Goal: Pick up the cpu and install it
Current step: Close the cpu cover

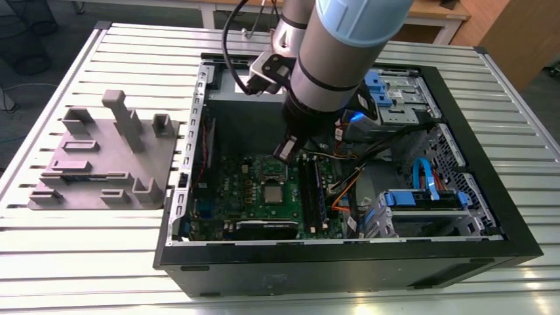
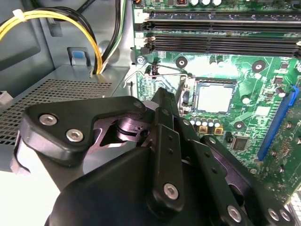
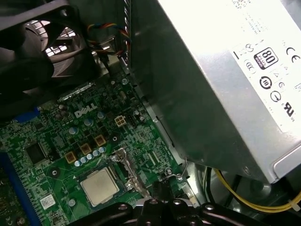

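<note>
The cpu lies flat in its metal-framed socket on the green motherboard, silver top up. It also shows in the second wrist view as the cpu and in the first wrist view as the cpu. My gripper hangs inside the open computer case, just beside the socket and a little above the board. In the second wrist view the gripper looks shut with nothing in it. Its tip is close to the thin wire socket lever. The gripper in the first wrist view is next to the lever's hook.
The grey plastic fixture with upright blocks stands on the slatted table at the exterior view's left. The case wall rings the work area. Power supply, fan, memory slots and yellow cables crowd the socket.
</note>
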`<state>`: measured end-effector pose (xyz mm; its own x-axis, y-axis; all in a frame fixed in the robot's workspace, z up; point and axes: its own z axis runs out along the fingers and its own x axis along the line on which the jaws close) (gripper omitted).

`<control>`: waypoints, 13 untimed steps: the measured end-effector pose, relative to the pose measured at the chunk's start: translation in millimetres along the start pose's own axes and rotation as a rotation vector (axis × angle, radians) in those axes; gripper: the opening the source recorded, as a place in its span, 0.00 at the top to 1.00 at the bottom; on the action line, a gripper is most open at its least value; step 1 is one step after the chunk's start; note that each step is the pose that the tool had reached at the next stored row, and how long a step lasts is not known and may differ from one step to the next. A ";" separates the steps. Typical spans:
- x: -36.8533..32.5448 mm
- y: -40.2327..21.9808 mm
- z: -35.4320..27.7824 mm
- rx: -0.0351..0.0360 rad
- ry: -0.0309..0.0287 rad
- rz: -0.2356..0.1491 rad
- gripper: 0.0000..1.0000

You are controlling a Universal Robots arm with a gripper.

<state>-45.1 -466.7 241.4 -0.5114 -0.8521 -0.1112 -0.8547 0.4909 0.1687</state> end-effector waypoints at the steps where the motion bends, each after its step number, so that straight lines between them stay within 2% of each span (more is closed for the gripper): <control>1: 0.4 -0.2 -0.1 0.0002 0.0002 0.000 0.89; 13: 5.2 -3.0 -1.1 0.0013 0.0021 0.000 0.89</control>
<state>-45.1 -472.8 241.4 -0.5113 -0.8524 -0.1091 -0.8548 0.4913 0.1674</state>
